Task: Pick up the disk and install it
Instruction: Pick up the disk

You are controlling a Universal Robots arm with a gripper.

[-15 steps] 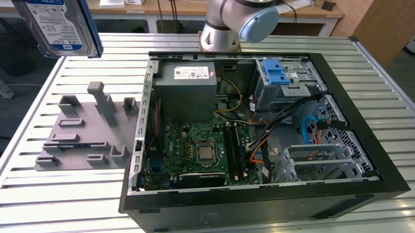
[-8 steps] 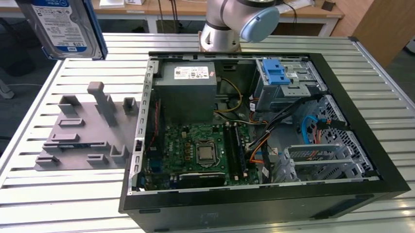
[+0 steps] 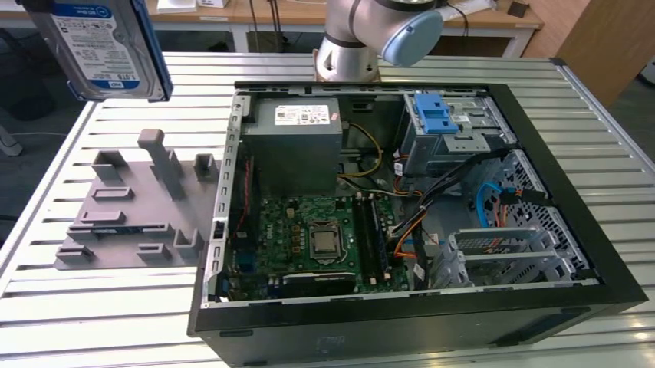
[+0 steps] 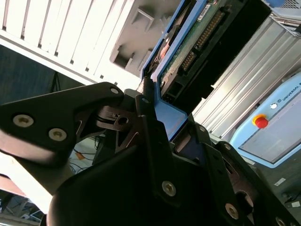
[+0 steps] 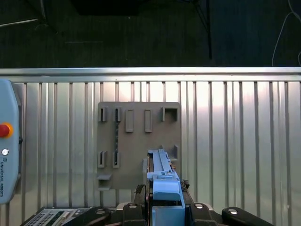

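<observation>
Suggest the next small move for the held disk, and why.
Probably carry the silver hard drive with blue rails toward the exterior view's right: the jaws hold it lifted above the grey fixture plate, apart from the open black computer case.

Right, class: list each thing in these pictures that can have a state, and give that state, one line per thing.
disk: held above the table, clamped by its blue rail, not in the case.
pincer: shut on the disk.
computer case: lying on its side, open, inside exposed.
grey holder plate: flat on the table beside the case.
</observation>
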